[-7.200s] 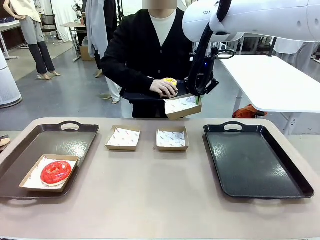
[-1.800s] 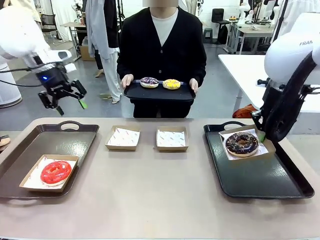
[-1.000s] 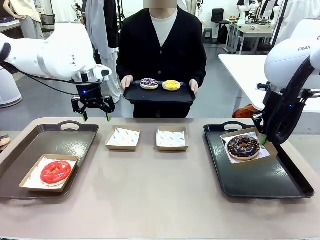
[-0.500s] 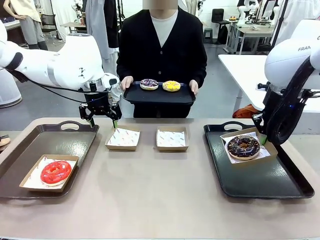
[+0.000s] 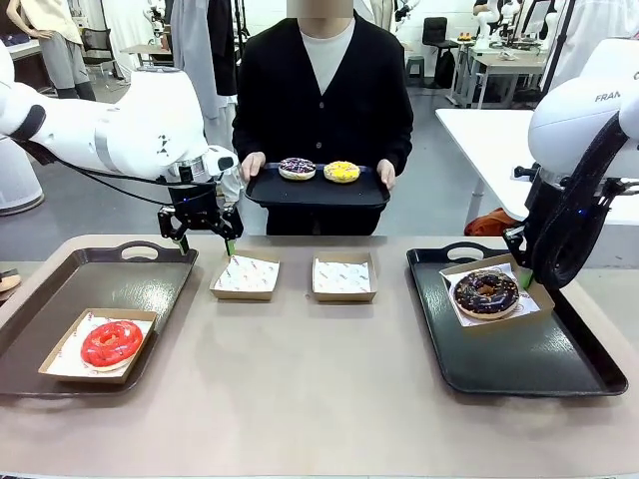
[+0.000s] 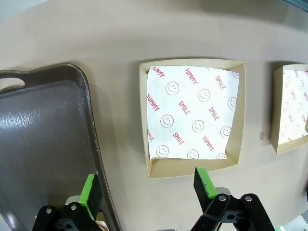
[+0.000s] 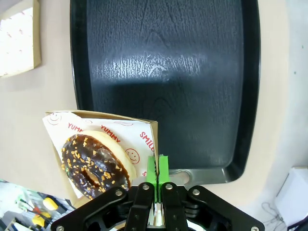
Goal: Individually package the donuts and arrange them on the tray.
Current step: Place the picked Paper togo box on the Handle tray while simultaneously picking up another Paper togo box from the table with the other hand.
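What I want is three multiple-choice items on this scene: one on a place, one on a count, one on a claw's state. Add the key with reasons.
1. Where is the red donut? A. in a box on the left tray; B. on the right tray; C. on the bare table.
2. How many donuts lie on the tray the person holds? A. one; B. two; C. four.
3. How is the right claw? A. open over an empty box; B. shut on nothing; C. shut on the chocolate donut's box.
Key: 1 A, it sits boxed on that tray. 2 B, the purple donut and the yellow donut lie there. 3 C, its green pads pinch the box's wall.
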